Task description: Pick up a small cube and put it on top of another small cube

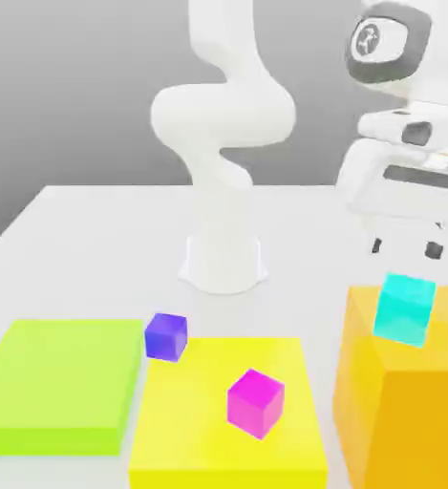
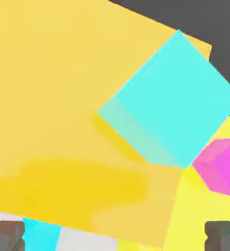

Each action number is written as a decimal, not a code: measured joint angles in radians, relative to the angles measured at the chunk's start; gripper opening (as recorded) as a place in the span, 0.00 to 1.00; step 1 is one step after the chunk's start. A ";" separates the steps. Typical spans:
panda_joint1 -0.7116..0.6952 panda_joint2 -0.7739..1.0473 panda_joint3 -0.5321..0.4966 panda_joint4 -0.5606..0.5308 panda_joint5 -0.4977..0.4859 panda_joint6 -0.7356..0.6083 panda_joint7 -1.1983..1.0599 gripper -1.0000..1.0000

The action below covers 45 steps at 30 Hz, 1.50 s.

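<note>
The small translucent cyan cube (image 1: 404, 308) (image 2: 173, 100) sits on top of a tall orange block (image 1: 399, 411) (image 2: 53, 98), near that block's left edge. My gripper (image 1: 406, 248) (image 2: 114, 240) hangs a short way above the cube, open, with nothing between its dark fingertips (image 2: 6, 235). A magenta cube (image 1: 255, 402) (image 2: 222, 166) rests on a flat yellow pad (image 1: 199, 430) (image 2: 200, 206). A purple cube (image 1: 165, 336) stands on the yellow pad's far corner.
A flat lime-green pad (image 1: 55, 382) lies at the exterior view's left, beside the yellow pad. The arm's white base (image 1: 224, 258) stands mid-table behind the pads. The orange block rises well above both pads.
</note>
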State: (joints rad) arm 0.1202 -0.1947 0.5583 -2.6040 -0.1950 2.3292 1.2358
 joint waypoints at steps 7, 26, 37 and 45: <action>0.002 0.193 0.015 -0.122 0.019 0.281 0.176 0.50; 0.225 0.510 -0.368 -0.116 -0.276 0.690 0.518 0.00; 0.068 0.321 -0.145 -0.166 0.007 0.559 0.305 0.00; 0.116 0.191 -0.091 -0.143 0.108 0.268 0.262 0.00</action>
State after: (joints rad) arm 0.2361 -0.0042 0.4671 -2.7469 -0.0871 2.5968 1.4974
